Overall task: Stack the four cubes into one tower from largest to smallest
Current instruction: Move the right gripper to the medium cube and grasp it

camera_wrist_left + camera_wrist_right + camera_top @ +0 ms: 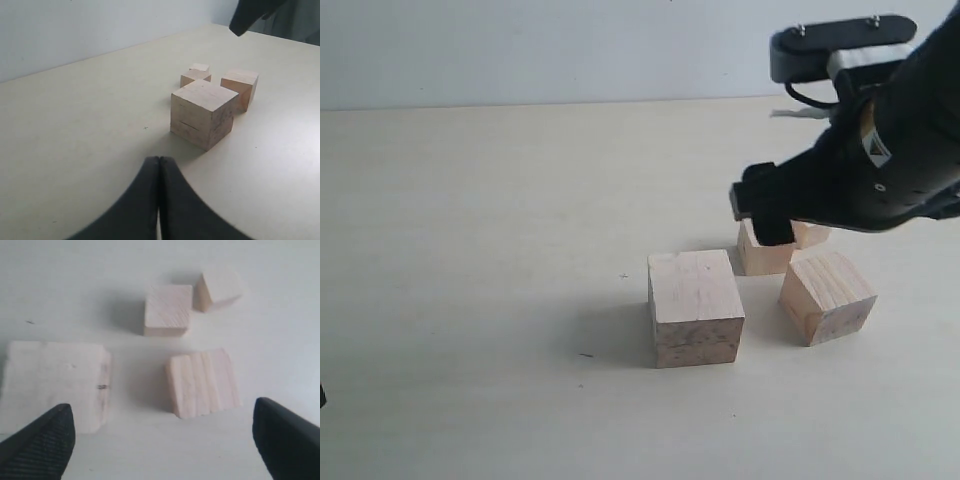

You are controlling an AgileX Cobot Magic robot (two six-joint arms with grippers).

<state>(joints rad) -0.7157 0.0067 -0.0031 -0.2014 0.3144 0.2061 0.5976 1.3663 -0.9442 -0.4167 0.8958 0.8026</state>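
Right tool gaped empty; left tool sat pressed together. Second-largest cube, three o'clock of the largest cube, looked light and rigid, best pinched across opposite flat faces.

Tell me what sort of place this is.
Probably a robot lab test bench: a bare pale table, a blank wall behind it, four plain wooden cubes set out, and a black robot hand hovering open over them.
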